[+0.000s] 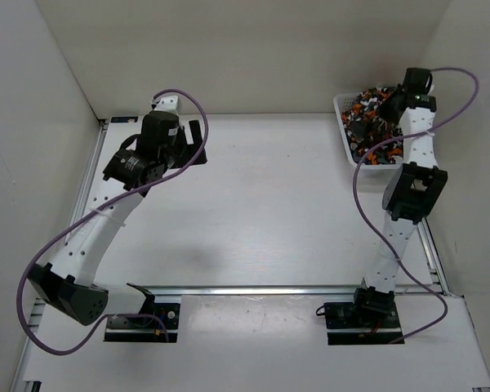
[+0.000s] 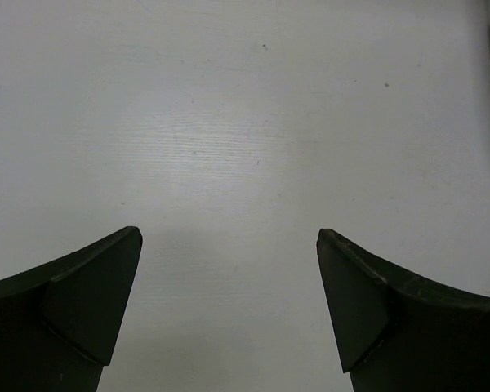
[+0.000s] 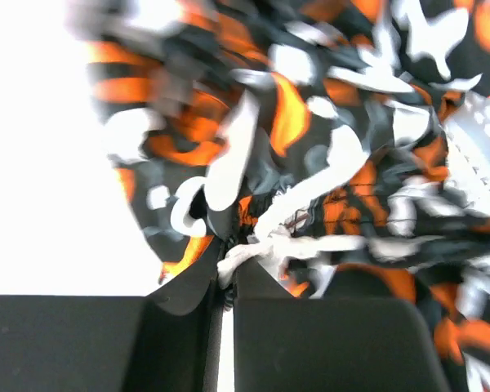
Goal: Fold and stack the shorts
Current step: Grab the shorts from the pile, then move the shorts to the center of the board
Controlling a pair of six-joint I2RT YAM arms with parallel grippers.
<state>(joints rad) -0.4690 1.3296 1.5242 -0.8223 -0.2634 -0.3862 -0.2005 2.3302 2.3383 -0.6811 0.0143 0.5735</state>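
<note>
Pinch on shorts, right wrist only

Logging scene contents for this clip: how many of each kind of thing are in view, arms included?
robot arms: 2 (left gripper open, right gripper closed on fabric)
white basket: 1
heap of shorts in the basket: 1 (the number of pairs cannot be told)
Total: 4

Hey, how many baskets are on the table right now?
1. A white basket at the far right corner of the table, heaped with the shorts, the right gripper reaching into it.
</note>
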